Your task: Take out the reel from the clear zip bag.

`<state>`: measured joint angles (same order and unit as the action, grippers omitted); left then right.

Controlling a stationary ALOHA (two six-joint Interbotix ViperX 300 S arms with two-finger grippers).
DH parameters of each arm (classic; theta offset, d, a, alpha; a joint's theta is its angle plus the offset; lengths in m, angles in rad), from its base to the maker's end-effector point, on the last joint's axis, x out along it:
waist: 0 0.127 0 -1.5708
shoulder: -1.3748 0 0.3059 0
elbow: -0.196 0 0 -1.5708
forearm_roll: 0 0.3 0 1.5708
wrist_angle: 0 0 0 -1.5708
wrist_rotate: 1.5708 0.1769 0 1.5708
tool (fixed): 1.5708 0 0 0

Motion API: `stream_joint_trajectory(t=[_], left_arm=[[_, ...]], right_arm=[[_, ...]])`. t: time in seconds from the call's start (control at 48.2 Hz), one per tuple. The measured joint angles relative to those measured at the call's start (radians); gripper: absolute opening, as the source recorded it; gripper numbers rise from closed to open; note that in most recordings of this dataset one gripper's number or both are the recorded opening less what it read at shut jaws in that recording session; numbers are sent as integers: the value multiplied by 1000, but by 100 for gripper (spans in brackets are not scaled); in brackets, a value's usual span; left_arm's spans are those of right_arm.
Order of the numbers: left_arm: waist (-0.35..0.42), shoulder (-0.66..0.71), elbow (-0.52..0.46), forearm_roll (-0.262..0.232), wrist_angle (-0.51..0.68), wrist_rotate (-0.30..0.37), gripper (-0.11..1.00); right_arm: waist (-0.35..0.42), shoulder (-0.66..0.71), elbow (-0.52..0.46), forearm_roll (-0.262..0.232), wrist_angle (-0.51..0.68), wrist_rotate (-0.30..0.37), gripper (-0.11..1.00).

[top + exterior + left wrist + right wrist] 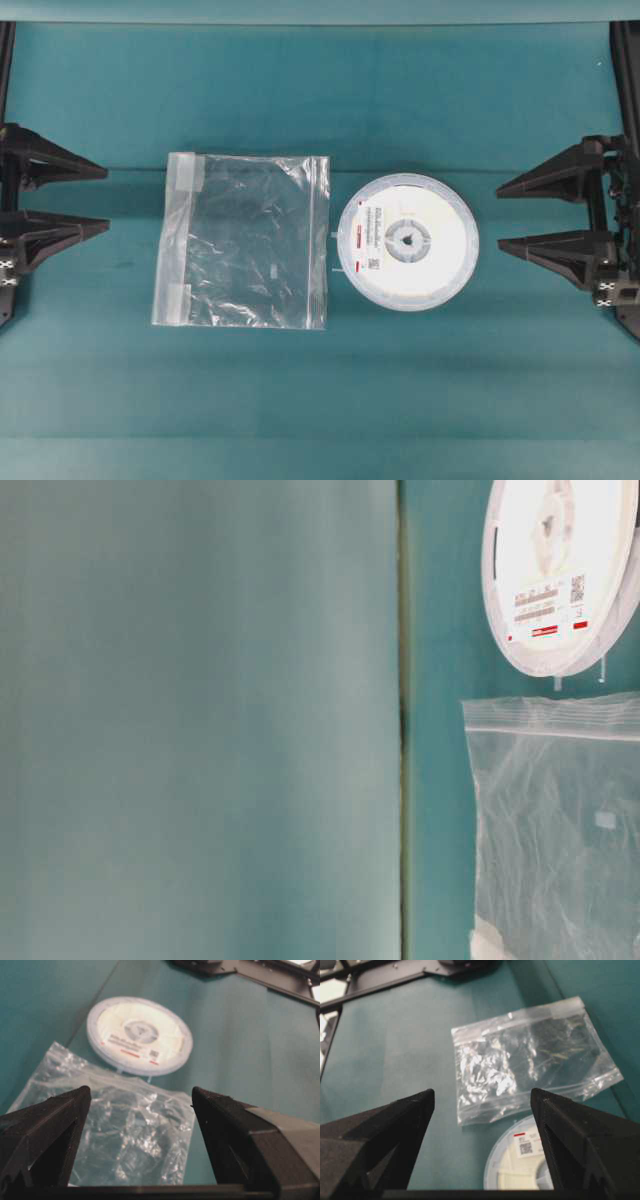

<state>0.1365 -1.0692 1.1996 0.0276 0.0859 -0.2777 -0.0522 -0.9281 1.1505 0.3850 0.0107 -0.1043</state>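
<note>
Teal worktop (300, 400) is carrying the reel (408, 243) lying free just beside the empty clear zip bag (243, 241), both well ahead of the left fingers (95, 199) and right fingers (510, 217), which are standing apart and holding nothing, so the removal is looking done and nothing further seems called for.

a teal cloth (300, 90) covers the whole work surface, matte and slightly mottled, with soft even light and only faint shadows. two faint horizontal fold lines cross it in the overhead view, one above the middle and one near the bottom edge. in the table-level view a blurred teal panel (200, 720) fills the left side, ending at a dark vertical seam (402, 720).
</note>
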Motion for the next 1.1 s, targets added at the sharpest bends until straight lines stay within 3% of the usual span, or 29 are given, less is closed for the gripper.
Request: stream_joint_trajectory(t=[0.809,1.1], left_arm=[[0,0,0,0,0,2,89],[0,0,0,0,0,100,88]], right_arm=[[0,0,-2,0,0,0,93],[0,0,0,0,0,0,93]])
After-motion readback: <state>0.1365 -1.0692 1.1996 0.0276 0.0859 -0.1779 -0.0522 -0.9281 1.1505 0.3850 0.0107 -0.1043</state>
